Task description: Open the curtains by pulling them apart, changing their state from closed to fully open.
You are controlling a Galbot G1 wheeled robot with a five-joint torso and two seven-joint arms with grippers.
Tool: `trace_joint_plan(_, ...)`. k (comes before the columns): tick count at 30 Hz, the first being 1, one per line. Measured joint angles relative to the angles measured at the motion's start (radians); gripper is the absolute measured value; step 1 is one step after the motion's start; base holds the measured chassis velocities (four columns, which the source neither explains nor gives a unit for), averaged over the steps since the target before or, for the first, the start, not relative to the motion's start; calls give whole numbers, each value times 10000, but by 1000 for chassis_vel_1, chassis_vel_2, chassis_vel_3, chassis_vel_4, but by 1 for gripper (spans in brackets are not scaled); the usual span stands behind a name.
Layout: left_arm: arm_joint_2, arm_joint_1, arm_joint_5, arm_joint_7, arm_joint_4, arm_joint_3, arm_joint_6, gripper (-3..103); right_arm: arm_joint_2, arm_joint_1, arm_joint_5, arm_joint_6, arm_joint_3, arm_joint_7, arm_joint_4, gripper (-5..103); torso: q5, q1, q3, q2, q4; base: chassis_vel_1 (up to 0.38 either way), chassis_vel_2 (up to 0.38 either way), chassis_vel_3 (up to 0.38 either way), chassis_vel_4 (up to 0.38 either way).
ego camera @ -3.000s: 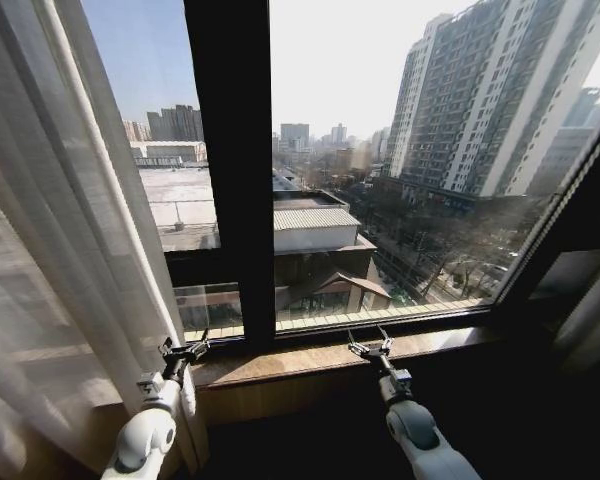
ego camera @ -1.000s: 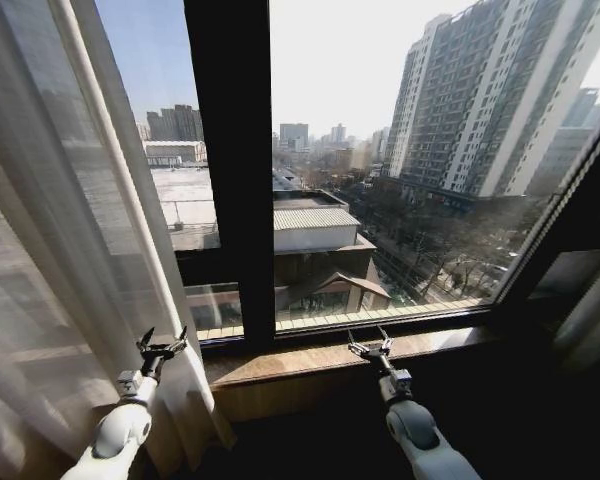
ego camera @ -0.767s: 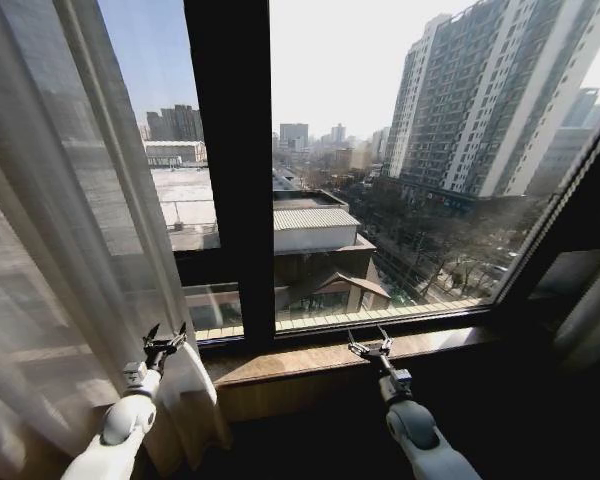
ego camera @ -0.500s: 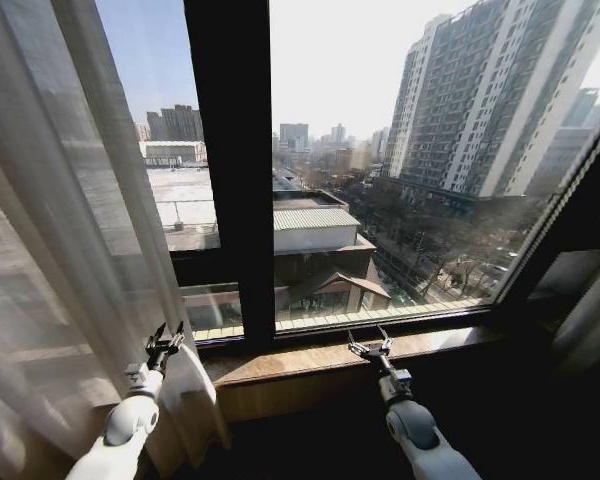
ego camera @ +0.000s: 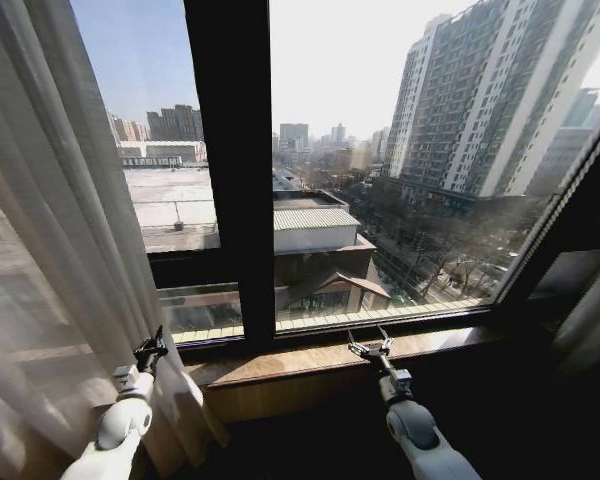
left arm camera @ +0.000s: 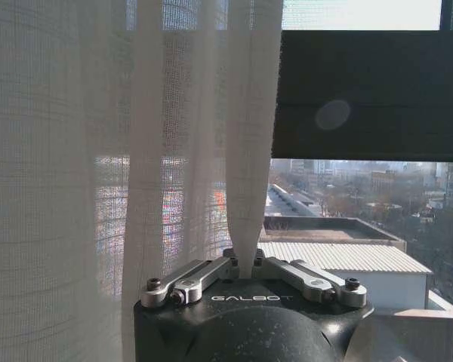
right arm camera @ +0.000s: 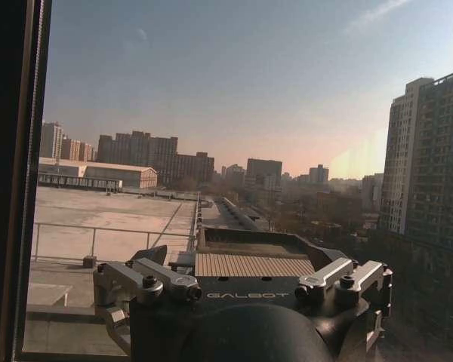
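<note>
The left curtain (ego camera: 60, 250), a sheer cream pleated panel, hangs over the left part of the window. My left gripper (ego camera: 150, 350) is low at its inner edge, shut on a fold of the fabric. The left wrist view shows that curtain (left arm camera: 136, 151) pinched between the closed fingers of the left gripper (left arm camera: 245, 262). My right gripper (ego camera: 370, 343) hovers open over the window sill near the middle, holding nothing. In the right wrist view the right gripper (right arm camera: 245, 273) has its fingers spread wide toward the bare glass. A pale strip of fabric (ego camera: 592, 320) shows at the far right edge.
A wide dark window post (ego camera: 230, 170) stands just right of the gathered curtain. A wooden sill (ego camera: 300, 362) runs under the glass. The slanted dark frame (ego camera: 565, 220) bounds the window on the right. City buildings lie beyond the glass.
The left gripper went from open to shut on the curtain's edge and moved left with it, baring more glass left of the post. The right arm stayed still.
</note>
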Motion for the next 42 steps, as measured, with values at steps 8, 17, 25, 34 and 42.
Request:
trace_joint_plan(8,54,26,8,0,23,-120,-55,0,0,0,0,0,0,0,0,100,0,0,0,0,-1,38,8,-32,-9)
trace_joint_plan(17,47,-54,22,1,107,-98,-67,0,-1,0,0,0,1,0,0,100,1,0,0,0,-2,181,84,-183,-84)
trace_joint_plan(25,14,-48,53,-17,181,-125,-158,0,0,0,0,0,0,0,0,100,2,0,0,0,0,310,244,-315,-229)
trace_joint_plan(34,3,96,62,-39,134,-341,-261,0,0,0,0,0,1,0,0,100,1,-1,-1,1,-1,372,316,-383,-304)
trace_joint_plan(42,-25,256,58,-128,22,-536,-293,0,0,0,0,0,0,0,0,100,-1,-1,0,0,1,403,324,-398,-310)
